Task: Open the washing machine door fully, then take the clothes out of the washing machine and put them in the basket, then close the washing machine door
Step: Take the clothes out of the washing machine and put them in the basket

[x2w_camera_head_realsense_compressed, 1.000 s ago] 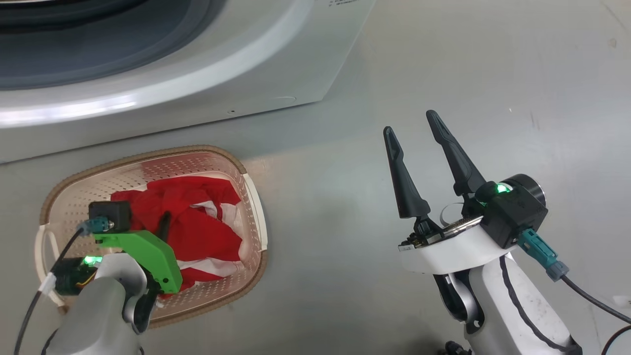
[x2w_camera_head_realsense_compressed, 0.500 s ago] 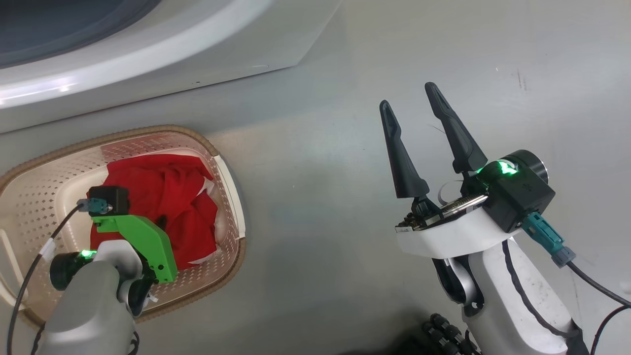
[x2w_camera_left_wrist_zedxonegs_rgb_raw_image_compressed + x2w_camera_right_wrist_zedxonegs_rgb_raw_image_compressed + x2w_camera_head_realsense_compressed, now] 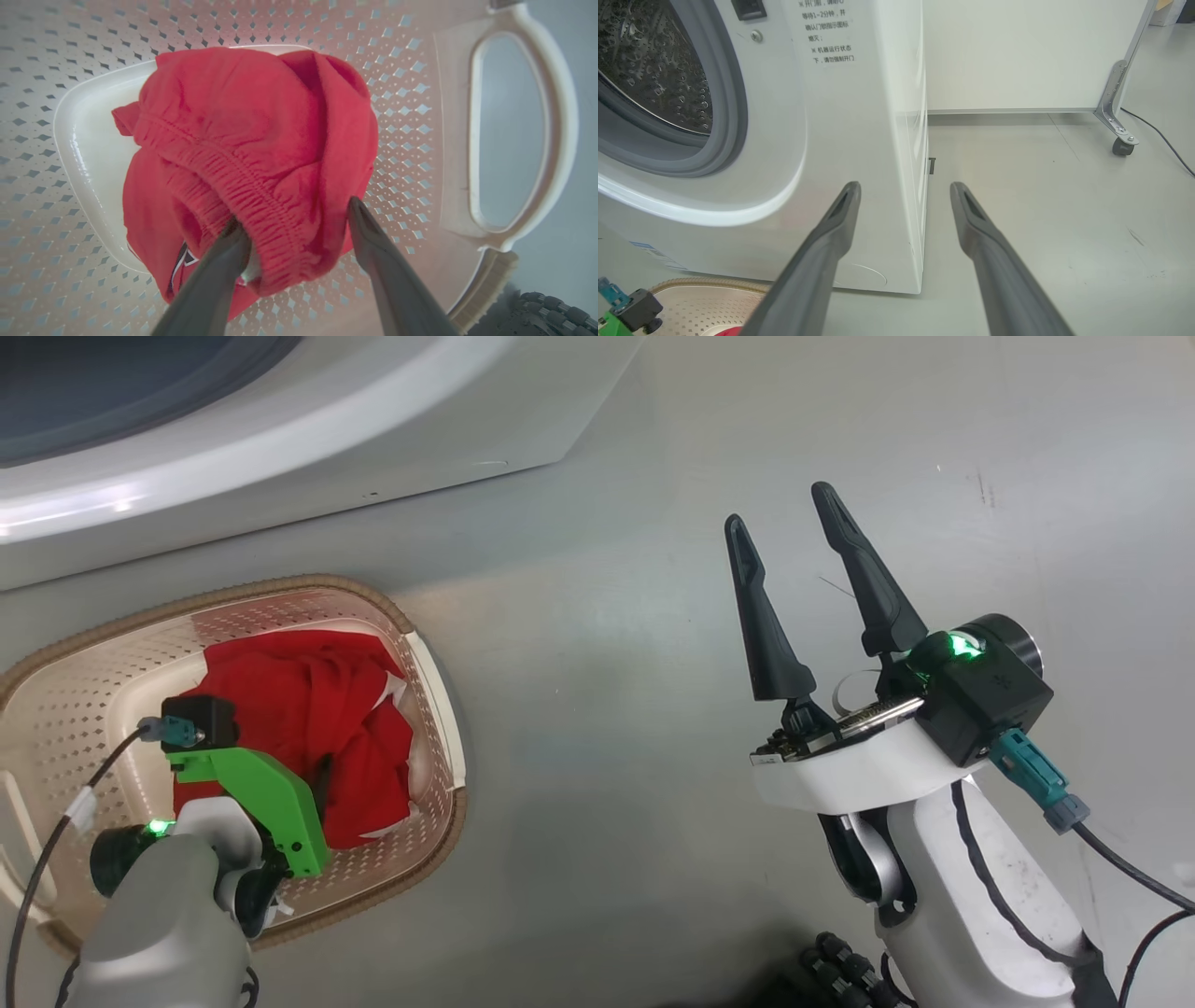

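Observation:
The red clothes (image 3: 308, 709) lie bunched in the cream basket (image 3: 280, 593) on the floor in front of the white washing machine (image 3: 373, 439). My left gripper (image 3: 293, 213) hangs over the basket, open, its fingers straddling a fold of the clothes (image 3: 243, 121) with an elastic waistband. In the head view one dark left fingertip (image 3: 322, 773) shows past the green bracket. My right gripper (image 3: 777, 507) stands open over bare floor to the right, holding nothing. The right wrist view shows the machine (image 3: 840, 116) with its steel drum (image 3: 644, 60) exposed. The door is out of view.
The basket's side handle (image 3: 518, 130) is at the right of the left wrist view. A white panel on a metal caster bracket (image 3: 1120, 135) stands behind the machine, with a cable (image 3: 1162, 140) on the floor. Grey floor (image 3: 607, 709) lies between the basket and my right arm.
The head camera has shifted, so machine and basket sit further left in view. The clothes look more bunched in the basket. My left wrist eased back slightly; the right gripper stays open.

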Controlling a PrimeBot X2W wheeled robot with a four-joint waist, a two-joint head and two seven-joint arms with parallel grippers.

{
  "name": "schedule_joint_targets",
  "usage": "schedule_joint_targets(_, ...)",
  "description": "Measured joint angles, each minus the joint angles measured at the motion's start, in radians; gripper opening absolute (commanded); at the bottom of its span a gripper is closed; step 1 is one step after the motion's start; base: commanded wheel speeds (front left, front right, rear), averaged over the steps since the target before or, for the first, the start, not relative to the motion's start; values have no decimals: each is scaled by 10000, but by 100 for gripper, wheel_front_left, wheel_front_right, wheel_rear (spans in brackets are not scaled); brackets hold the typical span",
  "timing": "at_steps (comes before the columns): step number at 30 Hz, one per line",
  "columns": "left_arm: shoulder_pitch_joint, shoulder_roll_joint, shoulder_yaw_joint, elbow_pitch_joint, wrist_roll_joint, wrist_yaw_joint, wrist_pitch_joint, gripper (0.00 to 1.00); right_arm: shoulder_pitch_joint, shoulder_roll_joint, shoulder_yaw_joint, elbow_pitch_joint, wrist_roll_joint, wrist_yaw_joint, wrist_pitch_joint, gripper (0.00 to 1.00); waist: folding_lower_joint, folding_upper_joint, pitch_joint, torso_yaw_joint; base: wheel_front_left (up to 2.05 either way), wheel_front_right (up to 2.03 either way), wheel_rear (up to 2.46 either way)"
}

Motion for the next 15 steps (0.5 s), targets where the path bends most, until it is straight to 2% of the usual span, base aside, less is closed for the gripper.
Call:
schedule_joint_targets(6,-108,-4,-194,38,98,0,-675,100,0,-2,-65,178,-6,0,0,100,0,0,-285,189,0,0,0)
schedule_joint_targets(15,-138,-52,-341,-192,303,-4,-2374,100,12,-6,-359,556,-119,12,0,100,0,0,-923,643,0,0,0)
